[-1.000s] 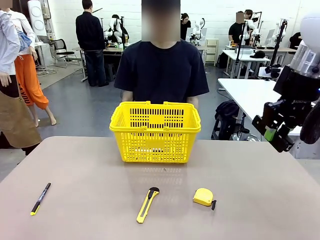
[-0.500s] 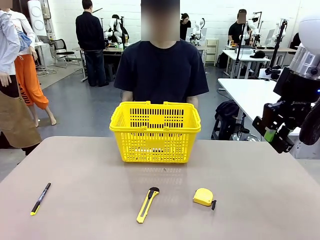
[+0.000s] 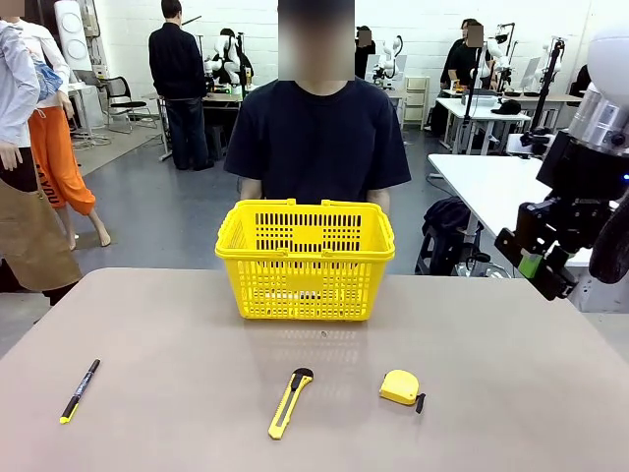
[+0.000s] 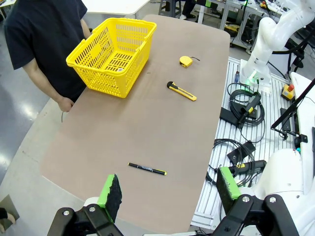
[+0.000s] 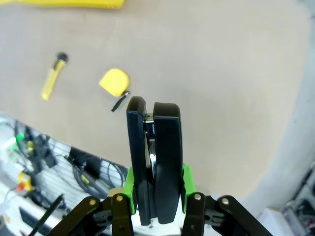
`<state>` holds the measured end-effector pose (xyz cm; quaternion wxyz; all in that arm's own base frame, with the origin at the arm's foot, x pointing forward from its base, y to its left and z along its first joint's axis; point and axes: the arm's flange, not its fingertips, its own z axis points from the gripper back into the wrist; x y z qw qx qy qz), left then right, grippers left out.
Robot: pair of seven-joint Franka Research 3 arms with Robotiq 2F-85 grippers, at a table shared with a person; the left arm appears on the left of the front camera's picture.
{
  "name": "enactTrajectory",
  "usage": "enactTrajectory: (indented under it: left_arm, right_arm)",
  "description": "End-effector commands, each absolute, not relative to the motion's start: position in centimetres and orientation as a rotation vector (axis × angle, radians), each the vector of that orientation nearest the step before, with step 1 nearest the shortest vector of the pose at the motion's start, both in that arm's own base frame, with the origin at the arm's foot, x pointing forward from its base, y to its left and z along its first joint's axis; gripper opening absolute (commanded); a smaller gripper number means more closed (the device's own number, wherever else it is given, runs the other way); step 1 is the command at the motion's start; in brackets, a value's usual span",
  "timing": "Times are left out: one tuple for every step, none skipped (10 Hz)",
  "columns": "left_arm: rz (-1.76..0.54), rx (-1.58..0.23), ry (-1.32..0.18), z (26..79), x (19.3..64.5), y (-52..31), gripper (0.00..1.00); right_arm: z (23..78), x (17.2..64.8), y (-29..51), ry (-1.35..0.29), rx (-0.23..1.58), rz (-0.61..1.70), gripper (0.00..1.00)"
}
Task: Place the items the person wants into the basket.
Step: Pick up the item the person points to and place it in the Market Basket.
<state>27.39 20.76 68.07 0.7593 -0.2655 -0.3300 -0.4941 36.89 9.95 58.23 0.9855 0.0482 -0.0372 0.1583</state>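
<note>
The right gripper [image 5: 157, 187] clamped the black stapler [image 5: 155, 147], its lower end hidden in the grip; the left gripper [image 4: 170, 186] stood apart.

A grey floor [image 3: 187, 211] is seen beyond the far edge of the brown surface [image 3: 147, 334], backed by a white wall [image 3: 133, 34]. White tables [image 3: 482, 187] are set at the right, and a black chair [image 3: 120, 96] at the far left. Everything is evenly lit. Beside the near edge, black cables [image 4: 241, 125] are strewn over a ribbed metal platform [image 4: 266, 135].
</note>
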Motion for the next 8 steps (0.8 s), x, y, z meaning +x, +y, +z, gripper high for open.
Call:
enactTrajectory:
  left_arm:
    - [-1.100,-0.583,-0.738,68.1,27.3,20.9,1.00]
    - [-1.100,-0.583,-0.738,68.1,27.3,20.9,1.00]
    - [-1.100,-0.583,-0.738,68.1,27.3,20.9,1.00]
    - [-1.100,-0.583,-0.738,68.1,27.3,20.9,1.00]
    - [-1.100,-0.583,-0.738,68.1,27.3,20.9,1.00]
    - [-1.100,-0.583,-0.738,68.1,27.3,20.9,1.00]
    - [-1.100,-0.583,-0.738,68.1,27.3,20.9,1.00]
    - [-1.100,-0.583,-0.738,68.1,27.3,20.9,1.00]
  right_arm:
    - [62.4,43.7,15.8,-0.020,0.006,0.606,0.42]
    - [64.0,47.4,19.5,-0.022,-0.046,0.741,0.42]
    - [64.5,50.6,23.1,-0.038,-0.078,0.923,0.42]
    - [64.2,53.0,26.8,-0.042,-0.123,1.002,0.42]
    - [63.8,54.6,29.4,-0.094,-0.156,1.066,0.42]
    - [63.2,55.6,31.8,-0.166,-0.173,1.085,0.42]
    - [62.3,56.2,33.6,-0.210,-0.161,1.144,0.42]
    - [61.4,56.9,35.0,-0.236,-0.111,1.217,0.42]
